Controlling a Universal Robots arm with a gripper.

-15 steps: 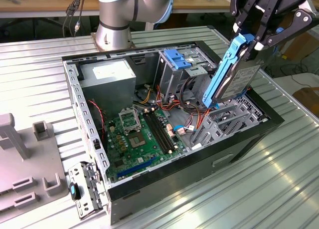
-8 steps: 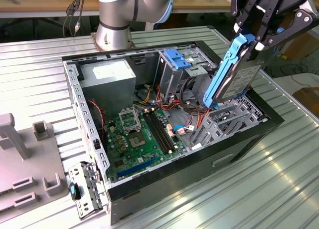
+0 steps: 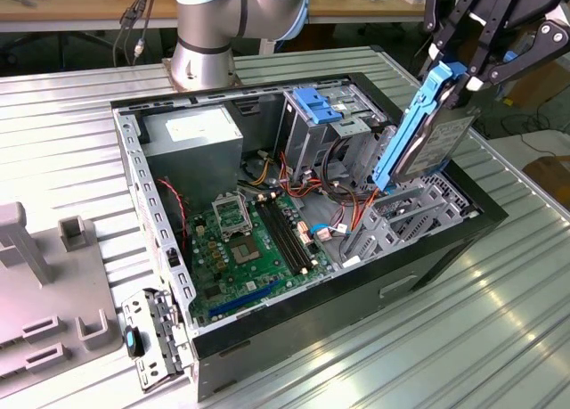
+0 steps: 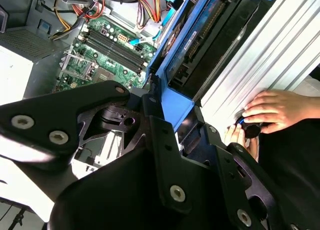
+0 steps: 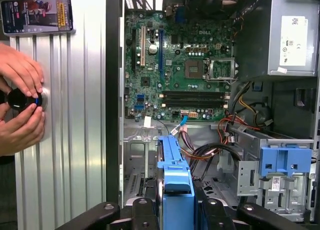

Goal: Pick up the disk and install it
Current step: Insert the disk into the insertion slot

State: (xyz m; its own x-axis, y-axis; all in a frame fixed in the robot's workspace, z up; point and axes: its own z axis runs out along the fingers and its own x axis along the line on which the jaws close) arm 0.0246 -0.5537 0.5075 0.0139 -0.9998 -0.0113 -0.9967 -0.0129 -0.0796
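The disk (image 3: 427,137), a grey drive in a bright blue carrier frame, hangs tilted above the open computer case (image 3: 356,284) on the exterior view's right. My gripper (image 3: 450,79) is shut on its upper end. Its lower end dips toward the grey slotted drive bay (image 3: 410,213) inside the case. In the first wrist view, the disk's blue frame (image 5: 175,175) runs out from between my black fingers (image 5: 145,210) over the case floor. In the second wrist view, the disk (image 4: 200,54) lies beside the motherboard.
Inside the case sit a green motherboard (image 3: 245,240), a grey power supply (image 3: 191,142), cable bundles and a metal drive cage with a blue latch (image 3: 316,106). A person's hands (image 5: 22,115) rest on a black knob on the ribbed table, near a phone (image 5: 37,14). Grey fixtures (image 3: 44,311) stand on the exterior view's left.
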